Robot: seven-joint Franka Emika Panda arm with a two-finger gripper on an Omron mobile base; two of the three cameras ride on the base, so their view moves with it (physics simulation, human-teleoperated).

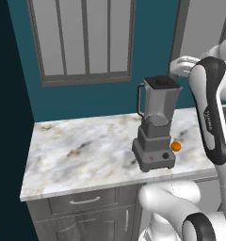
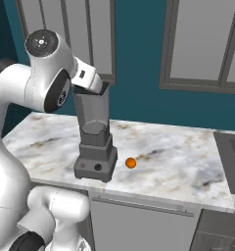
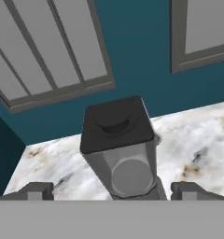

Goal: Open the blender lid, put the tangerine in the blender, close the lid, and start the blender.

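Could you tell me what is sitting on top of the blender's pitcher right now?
The black blender lid sits on the blender, closing its top. Whatever is inside the pitcher cannot be made out. The tangerine lies on the counter beside the base.

Lidded blender [image 1: 155, 127], tangerine [image 1: 175, 147] beside

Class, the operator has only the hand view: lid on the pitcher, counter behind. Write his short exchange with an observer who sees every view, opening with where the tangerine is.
Operator: Where is the tangerine?
Observer: The tangerine lies on the counter, right of the blender, apart from its base.
Operator: Does the base have a control?
Observer: Yes, a small knob on its front, facing the robot.
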